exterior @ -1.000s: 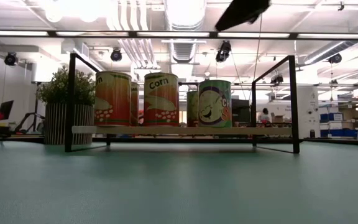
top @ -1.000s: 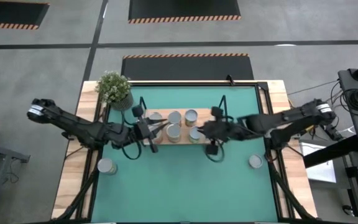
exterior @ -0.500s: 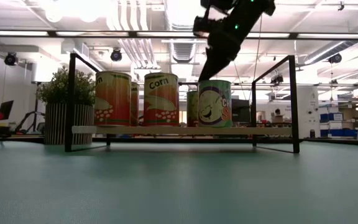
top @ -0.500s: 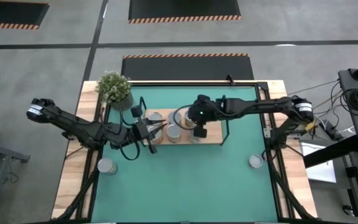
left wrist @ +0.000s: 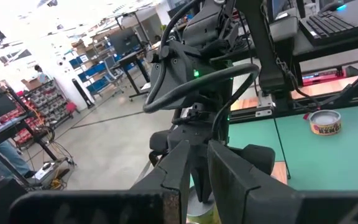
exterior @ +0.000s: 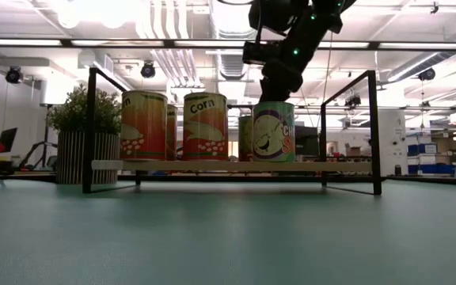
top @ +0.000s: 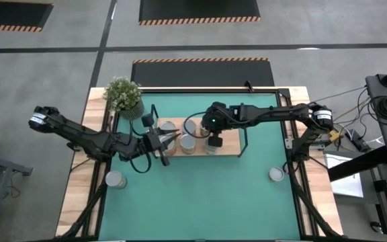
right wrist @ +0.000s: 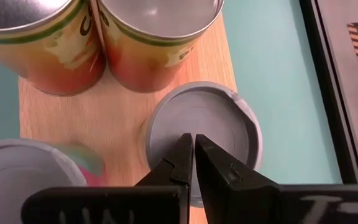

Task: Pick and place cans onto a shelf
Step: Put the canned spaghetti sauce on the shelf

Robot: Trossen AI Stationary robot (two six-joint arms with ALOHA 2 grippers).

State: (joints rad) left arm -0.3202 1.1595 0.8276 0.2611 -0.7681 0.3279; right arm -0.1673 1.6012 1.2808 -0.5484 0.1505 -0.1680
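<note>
- Over the shelf (top: 228,144), your right gripper (right wrist: 193,155) hangs with its fingers pressed together, holding nothing, directly above the lid of one can (right wrist: 202,127); six cans sit on the board.
- At the shelf's left end, your left gripper (top: 163,139) is nearly shut high above the leftmost cans (top: 168,127); whether it grips, you cannot tell.
- Two cans wait on the mat: near left (top: 115,179) and near right (top: 276,175).
- Descend like this and the closed tips will strike the lid; a sideways drag could topple neighbours, since they stand close together.
</note>
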